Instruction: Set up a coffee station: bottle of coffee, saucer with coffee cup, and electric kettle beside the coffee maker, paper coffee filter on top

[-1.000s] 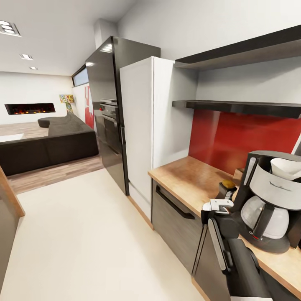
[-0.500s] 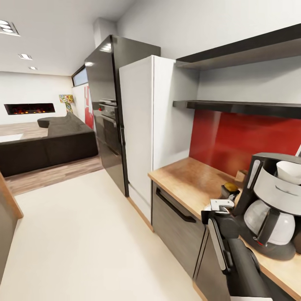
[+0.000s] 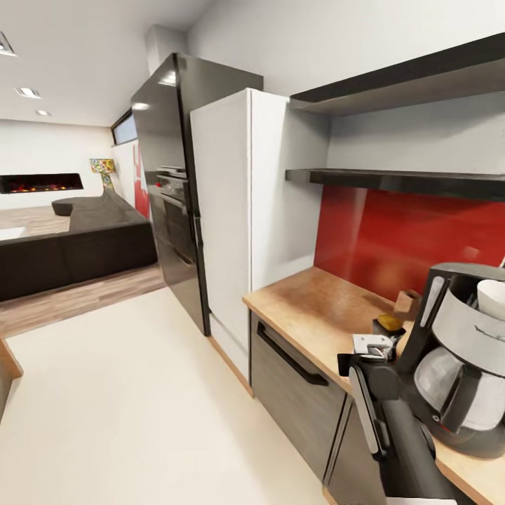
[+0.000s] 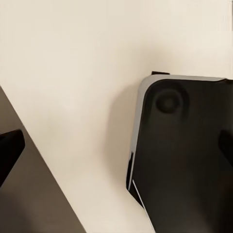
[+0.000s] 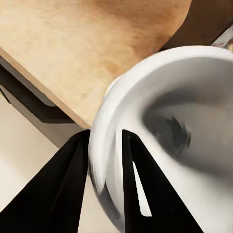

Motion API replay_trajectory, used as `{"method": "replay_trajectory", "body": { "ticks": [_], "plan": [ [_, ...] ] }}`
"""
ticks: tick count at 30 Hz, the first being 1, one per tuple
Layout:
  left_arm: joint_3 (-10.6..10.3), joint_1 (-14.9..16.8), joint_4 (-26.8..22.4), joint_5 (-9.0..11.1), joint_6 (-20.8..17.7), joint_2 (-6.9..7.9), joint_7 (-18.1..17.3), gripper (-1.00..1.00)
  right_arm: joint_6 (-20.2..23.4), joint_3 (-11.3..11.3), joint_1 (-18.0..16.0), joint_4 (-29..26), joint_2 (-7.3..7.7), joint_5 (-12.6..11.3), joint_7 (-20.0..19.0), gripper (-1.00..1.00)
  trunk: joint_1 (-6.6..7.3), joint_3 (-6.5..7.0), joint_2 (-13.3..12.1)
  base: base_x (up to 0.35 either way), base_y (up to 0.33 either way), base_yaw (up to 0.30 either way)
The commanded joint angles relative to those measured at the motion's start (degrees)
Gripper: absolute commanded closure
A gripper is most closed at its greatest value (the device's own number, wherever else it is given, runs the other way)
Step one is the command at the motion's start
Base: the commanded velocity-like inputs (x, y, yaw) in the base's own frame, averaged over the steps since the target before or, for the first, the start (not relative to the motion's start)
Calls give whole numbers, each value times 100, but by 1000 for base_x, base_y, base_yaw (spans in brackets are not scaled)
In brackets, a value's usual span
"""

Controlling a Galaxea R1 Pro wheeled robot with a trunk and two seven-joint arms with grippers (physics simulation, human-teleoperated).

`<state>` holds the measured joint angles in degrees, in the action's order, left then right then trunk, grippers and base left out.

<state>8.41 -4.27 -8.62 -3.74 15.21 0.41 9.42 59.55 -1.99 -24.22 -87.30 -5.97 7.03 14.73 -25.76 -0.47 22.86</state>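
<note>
Right wrist view shows the right gripper [image 5: 106, 167] with its two dark fingers pinching the rim of one white coffee cup [image 5: 179, 126], one finger outside the wall and one inside. The cup hangs over the edge of the wooden countertop [image 5: 73, 53], with the pale floor below.

Left wrist view shows the cream floor [image 4: 73, 73] and one dark rounded robot part with a grey edge [image 4: 184, 155]. Two dark finger tips of the left gripper [image 4: 116, 148] peek in at opposite edges, set far apart, pinching nothing.

Head view has the right arm [image 3: 393, 428] closest, reaching up beside the counter. Just past it stands one black coffee maker [image 3: 459, 358] on the countertop [image 3: 315, 308], with one glass pot in it and one white paper filter [image 3: 493, 298] on top. One small yellow-topped thing [image 3: 388, 325] and one small brown box [image 3: 407, 303] sit near the red wall. Two dark shelves [image 3: 400, 179] hang above. Farther off stand one white fridge [image 3: 231, 217] and one tall black cabinet [image 3: 168, 189], then one dark sofa [image 3: 77, 245] and one fireplace [image 3: 38, 183].
</note>
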Motion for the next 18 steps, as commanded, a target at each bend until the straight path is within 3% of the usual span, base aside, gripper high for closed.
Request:
{"method": "replay_trajectory", "body": {
  "ticks": [1,6,18],
  "plan": [
    [34,-4,-7,-39,8,1,7,-100,30,-4,-4,-1,-6,60,-40,100,-3,-5,7,7,0,-269],
    [50,-4,0,-39,8,13,7,-100,30,-3,-4,2,-9,61,-40,100,-3,-5,7,2,0,-204],
    [55,-4,16,-39,14,20,7,-100,30,13,-1,244,-18,53,-40,100,-3,-5,7,106,76,-14]
  ]
}}
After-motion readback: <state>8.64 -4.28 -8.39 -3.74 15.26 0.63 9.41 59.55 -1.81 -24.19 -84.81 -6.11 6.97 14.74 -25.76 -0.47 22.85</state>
